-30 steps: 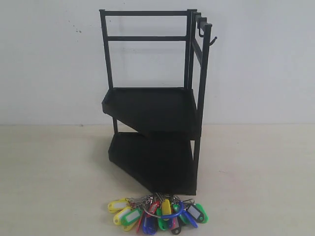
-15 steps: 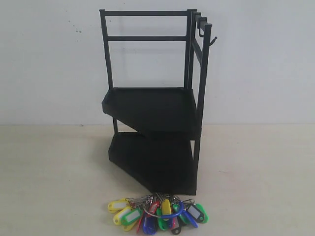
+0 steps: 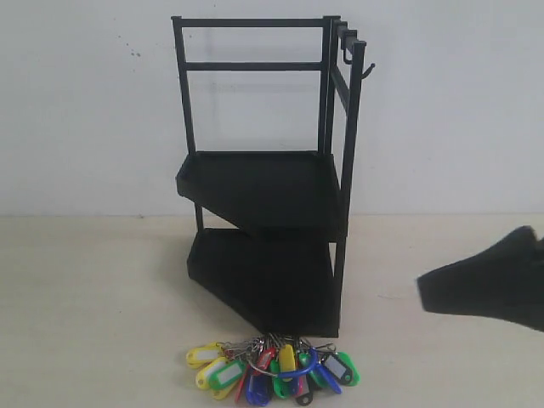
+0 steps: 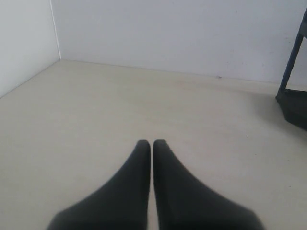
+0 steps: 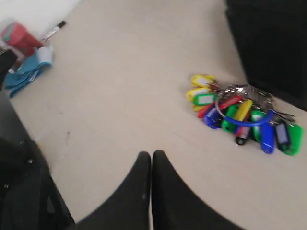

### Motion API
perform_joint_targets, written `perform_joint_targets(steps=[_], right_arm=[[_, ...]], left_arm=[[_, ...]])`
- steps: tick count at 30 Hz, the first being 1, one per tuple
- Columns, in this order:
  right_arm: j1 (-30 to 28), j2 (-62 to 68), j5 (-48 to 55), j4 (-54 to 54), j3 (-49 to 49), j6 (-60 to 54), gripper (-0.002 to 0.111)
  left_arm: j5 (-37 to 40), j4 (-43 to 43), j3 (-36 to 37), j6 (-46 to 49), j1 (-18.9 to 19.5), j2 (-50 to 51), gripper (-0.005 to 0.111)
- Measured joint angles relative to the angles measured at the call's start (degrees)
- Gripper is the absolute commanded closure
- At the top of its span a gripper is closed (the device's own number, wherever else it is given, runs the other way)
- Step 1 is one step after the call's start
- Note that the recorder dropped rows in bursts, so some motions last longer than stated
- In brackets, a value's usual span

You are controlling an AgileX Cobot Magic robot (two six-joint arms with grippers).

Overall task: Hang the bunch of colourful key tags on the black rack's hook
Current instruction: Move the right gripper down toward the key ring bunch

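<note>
The right hand (image 3: 425, 295) has just appeared beside the black rack (image 3: 263, 187), pinched together and empty. Reaching for the key tag bunch (image 3: 272, 370) likely begins.

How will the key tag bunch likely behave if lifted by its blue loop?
The key tag bunch is many loose tags on metal rings, so it will probably dangle and swing rather than hold its shape. The small plastic tags suggest it is light. Its blue loop lies flat over the tags, so pinching it alone may be hard.
</note>
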Motion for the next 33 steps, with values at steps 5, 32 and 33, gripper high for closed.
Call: perform_joint_targets(steps=[5, 32, 33], right_arm=[[12.91, 6.89, -9.47, 2.67, 0.00, -9.41, 0.107], [31.81, 39.12, -49.31, -2.58, 0.00, -45.94, 0.054], [32.08, 39.42, -50.02, -2.58, 0.00, -47.01, 0.054]], left_arm=[[0.00, 0.00, 0.00, 0.00, 0.00, 0.00, 0.102], [0.00, 0.00, 0.00, 0.00, 0.00, 0.00, 0.102], [0.00, 0.00, 0.00, 0.00, 0.00, 0.00, 0.102]])
